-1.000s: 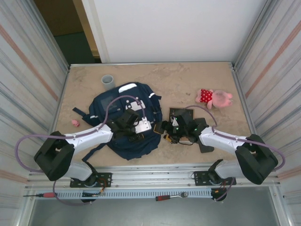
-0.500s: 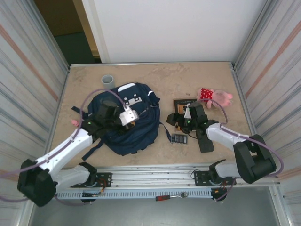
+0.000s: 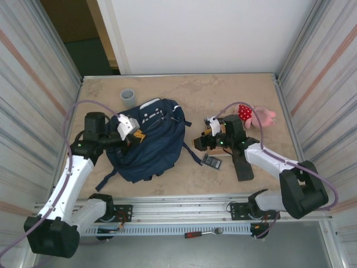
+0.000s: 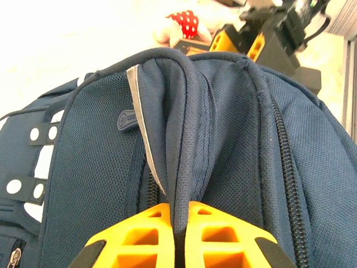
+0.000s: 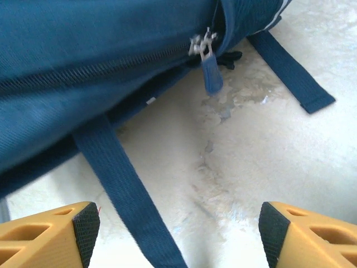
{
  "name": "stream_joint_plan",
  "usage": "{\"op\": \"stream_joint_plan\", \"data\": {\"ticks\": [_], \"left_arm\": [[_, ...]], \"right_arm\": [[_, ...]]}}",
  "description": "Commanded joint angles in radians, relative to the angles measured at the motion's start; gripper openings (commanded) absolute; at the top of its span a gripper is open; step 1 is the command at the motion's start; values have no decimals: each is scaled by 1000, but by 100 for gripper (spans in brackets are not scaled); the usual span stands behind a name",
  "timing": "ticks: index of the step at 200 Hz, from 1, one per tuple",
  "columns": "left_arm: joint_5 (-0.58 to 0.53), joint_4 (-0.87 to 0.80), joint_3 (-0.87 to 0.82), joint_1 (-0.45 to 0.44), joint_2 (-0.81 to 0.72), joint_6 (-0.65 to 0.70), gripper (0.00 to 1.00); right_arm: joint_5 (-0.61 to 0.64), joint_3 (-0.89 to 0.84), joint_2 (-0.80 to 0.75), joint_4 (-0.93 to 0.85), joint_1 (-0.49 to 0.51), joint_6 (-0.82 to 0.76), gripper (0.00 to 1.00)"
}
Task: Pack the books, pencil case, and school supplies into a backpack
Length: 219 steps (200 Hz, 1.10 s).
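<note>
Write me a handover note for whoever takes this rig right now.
Left gripper: shut on a fabric fold of the backpack.
Right gripper: open, empty, above the table beside the backpack's strap and zipper pull.
Dark grey grid-faced piece lies on the table near the right gripper, outside the backpack.
Done: backpack gripped.
Left to do: open it and load the supplies; nothing seen packed.

The backpack (image 3: 148, 142) is matt navy cloth, with coarse mesh weave on its panels, smooth piping along the seams, a flat woven webbing strap (image 5: 120, 184) and a shiny metal zip slider (image 5: 202, 43). The left claw (image 4: 178, 234) and right claw (image 5: 178, 226) are matt orange plastic with black rubbery pads (image 5: 86, 229). The surface (image 3: 223, 95) looks pale, mottled and stone-like. At 2 o'clock, the plush toy (image 3: 256, 115) is fuzzy cloth.
</note>
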Motion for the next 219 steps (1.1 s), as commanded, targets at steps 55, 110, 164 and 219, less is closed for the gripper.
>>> {"op": "stream_joint_plan", "data": {"ticks": [55, 110, 164, 219], "left_arm": [[221, -111, 151, 37, 9, 224, 0], [188, -195, 171, 41, 11, 302, 0], [128, -133, 149, 47, 6, 258, 0], [81, -60, 95, 50, -13, 212, 0]], "right_arm": [[-24, 93, 217, 161, 68, -252, 69], [-140, 143, 270, 188, 42, -292, 59], [-168, 125, 239, 146, 47, -282, 25], [-194, 120, 181, 105, 44, -270, 0]]}}
